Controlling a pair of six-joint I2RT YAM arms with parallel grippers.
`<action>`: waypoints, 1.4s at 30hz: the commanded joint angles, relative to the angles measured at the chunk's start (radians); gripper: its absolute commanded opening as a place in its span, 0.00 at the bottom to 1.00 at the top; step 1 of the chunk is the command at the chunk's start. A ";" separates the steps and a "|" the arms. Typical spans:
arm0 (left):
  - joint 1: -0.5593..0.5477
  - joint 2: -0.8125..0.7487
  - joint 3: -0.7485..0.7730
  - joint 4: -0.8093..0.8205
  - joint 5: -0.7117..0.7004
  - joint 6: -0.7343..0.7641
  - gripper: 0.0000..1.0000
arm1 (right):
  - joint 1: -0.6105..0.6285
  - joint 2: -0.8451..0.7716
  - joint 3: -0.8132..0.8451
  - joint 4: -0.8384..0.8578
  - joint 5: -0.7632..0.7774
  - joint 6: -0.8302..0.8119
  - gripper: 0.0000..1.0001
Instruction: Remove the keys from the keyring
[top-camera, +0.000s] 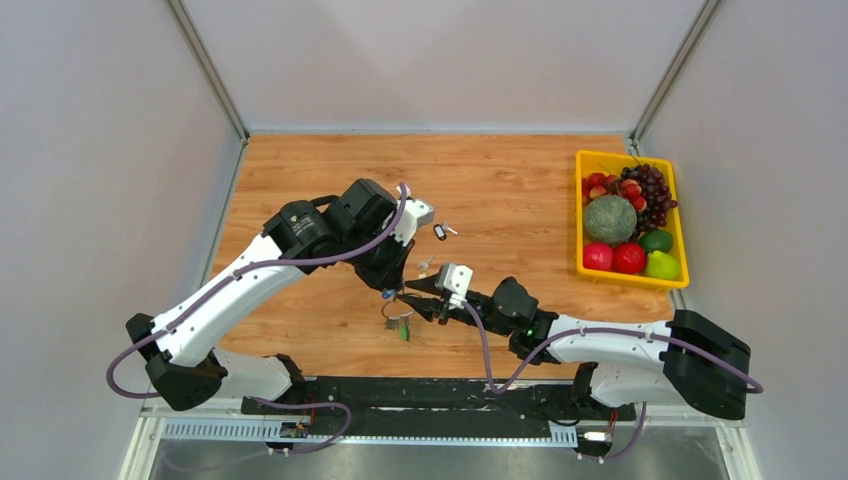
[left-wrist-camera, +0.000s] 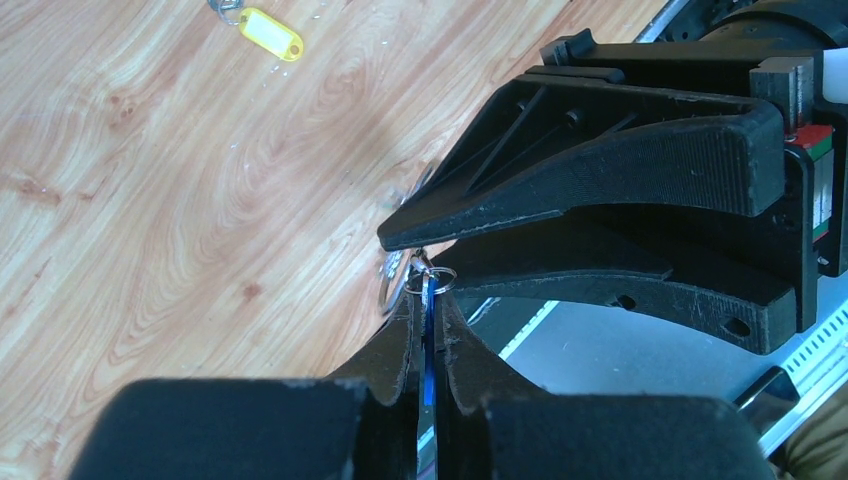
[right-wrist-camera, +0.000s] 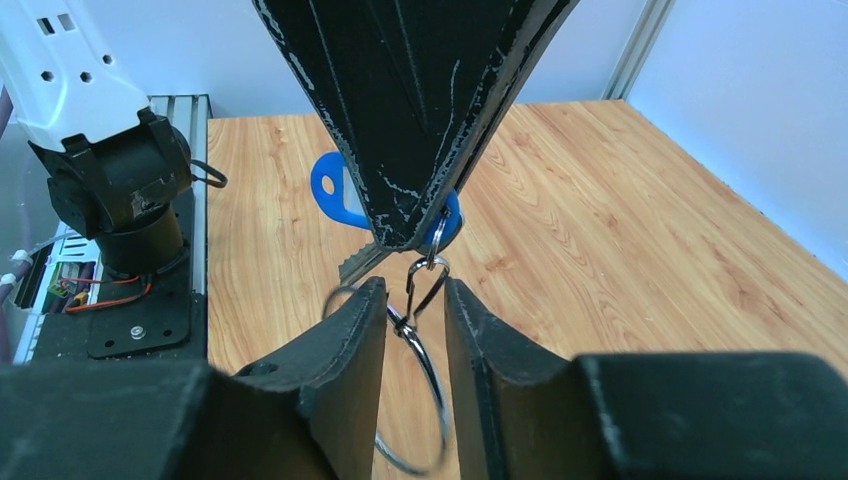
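My left gripper (left-wrist-camera: 428, 300) is shut on a blue key tag (left-wrist-camera: 428, 345), edge-on between its fingers. The tag's small loop (left-wrist-camera: 431, 278) sticks out at the fingertips. In the right wrist view the blue tag (right-wrist-camera: 333, 190) shows behind the left fingers (right-wrist-camera: 410, 100), and the thin silver keyring (right-wrist-camera: 432, 390) hangs below it. My right gripper (right-wrist-camera: 415, 290) is open, its fingers close on either side of the keyring and a wire clasp (right-wrist-camera: 425, 285). In the top view both grippers (top-camera: 388, 290) (top-camera: 412, 300) meet above the table, with a green tag (top-camera: 403, 330) dangling beneath.
A yellow-tagged key (left-wrist-camera: 270, 33) lies loose on the wood. A black-tagged key (top-camera: 439, 232) and another small key (top-camera: 425, 265) lie beyond the grippers. A yellow tray (top-camera: 580, 215) of fruit stands at the right edge.
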 joint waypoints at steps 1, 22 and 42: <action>-0.005 -0.037 0.033 0.024 0.016 -0.020 0.00 | 0.007 -0.016 0.021 -0.004 -0.003 -0.009 0.35; -0.005 -0.055 0.051 0.011 0.040 -0.024 0.00 | 0.007 -0.041 0.016 -0.020 -0.011 -0.016 0.28; -0.012 -0.054 0.038 0.014 0.067 -0.028 0.00 | 0.007 -0.063 0.017 -0.007 -0.015 -0.024 0.33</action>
